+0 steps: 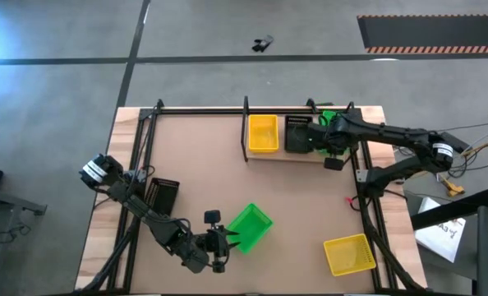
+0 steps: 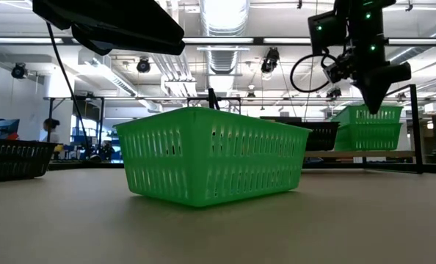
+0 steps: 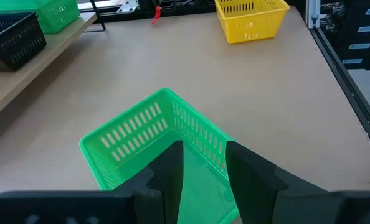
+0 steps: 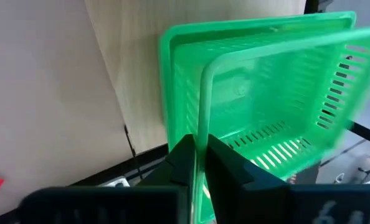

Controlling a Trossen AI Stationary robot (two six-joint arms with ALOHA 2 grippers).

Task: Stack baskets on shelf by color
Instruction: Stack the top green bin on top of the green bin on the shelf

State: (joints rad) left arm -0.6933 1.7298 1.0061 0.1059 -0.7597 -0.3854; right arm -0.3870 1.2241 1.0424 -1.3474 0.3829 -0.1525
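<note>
A green basket (image 1: 250,226) sits on its base on the tabletop, also clear in the low view (image 2: 211,154). My left gripper (image 3: 203,165) is open at its near end. One finger is over the inside and the other is over a slotted wall (image 3: 200,134). On the pale shelf (image 1: 297,156) stand a yellow basket (image 1: 263,133), a black basket (image 1: 298,135) and a green basket (image 4: 172,81). My right gripper (image 4: 200,155) is shut on a second green basket (image 2: 368,114) that sits tilted inside that one. My left gripper hangs above the loose green basket, clear of its wall. My right gripper pinches the upper green basket's rim (image 4: 203,106), one finger inside and one outside. It comes from above, pointing down (image 2: 372,99). The basket sits tilted in the green basket below.
A black basket (image 1: 162,194) lies at the table's left and a yellow basket (image 1: 348,253) near its front right corner. A small red object (image 1: 349,200) lies by the right posts. Thin black posts (image 1: 246,127) frame the shelf. Bare tabletop lies in the middle.
</note>
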